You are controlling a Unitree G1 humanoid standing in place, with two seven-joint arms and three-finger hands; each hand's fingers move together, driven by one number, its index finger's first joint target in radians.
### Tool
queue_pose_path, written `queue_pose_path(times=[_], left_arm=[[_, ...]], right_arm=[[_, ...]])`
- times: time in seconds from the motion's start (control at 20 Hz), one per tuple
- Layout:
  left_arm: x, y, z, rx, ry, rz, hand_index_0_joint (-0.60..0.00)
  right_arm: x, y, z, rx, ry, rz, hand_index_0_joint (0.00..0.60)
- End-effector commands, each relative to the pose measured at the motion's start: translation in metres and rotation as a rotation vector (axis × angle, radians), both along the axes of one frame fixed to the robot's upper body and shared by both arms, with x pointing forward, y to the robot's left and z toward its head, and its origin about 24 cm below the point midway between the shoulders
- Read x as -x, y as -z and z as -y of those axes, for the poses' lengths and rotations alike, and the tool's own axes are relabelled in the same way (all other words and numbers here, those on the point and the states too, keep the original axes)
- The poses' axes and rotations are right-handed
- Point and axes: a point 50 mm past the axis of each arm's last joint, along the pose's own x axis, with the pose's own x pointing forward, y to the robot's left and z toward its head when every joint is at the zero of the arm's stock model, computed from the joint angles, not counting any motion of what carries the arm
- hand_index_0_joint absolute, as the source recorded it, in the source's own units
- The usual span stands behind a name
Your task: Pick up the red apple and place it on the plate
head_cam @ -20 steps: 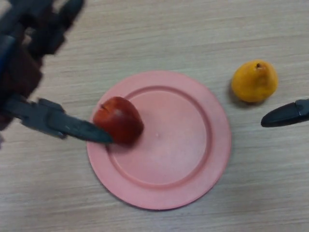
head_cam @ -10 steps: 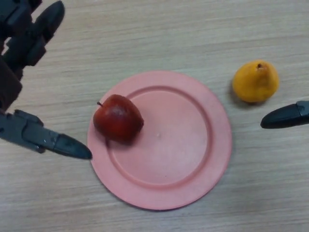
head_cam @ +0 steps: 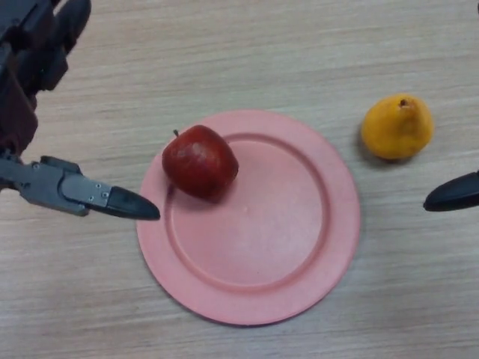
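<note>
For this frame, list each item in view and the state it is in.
red apple: on the plate's left side, free of both hands
plate: flat on the table, holding the apple
yellow pear: on the table, right of the plate
left hand: open, left of the apple, not touching
right hand: only a tip shows at the right edge

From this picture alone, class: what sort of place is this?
Probably a robot test bench: a bare wood-grain table, a pink plate holding a red apple, and a yellow pear alongside.
</note>
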Motion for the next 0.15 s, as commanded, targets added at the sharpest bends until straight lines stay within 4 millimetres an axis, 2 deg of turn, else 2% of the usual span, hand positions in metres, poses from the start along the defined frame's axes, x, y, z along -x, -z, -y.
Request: queue_pose_path(times=[0.05, 0.15], left_arm=[[0.0151, -0.0264, -0.0051, -0.014, -0.057, 0.175, 0.000], [0.0110, -0.0254, -0.0033, -0.029, -0.078, 0.158, 0.000]], right_arm=[[0.0188, -0.0345, 0.0114, 0.033, 0.019, 0.267, 0.000], [0.0171, -0.0363, 0.0171, 0.034, 0.034, 0.278, 0.000]])
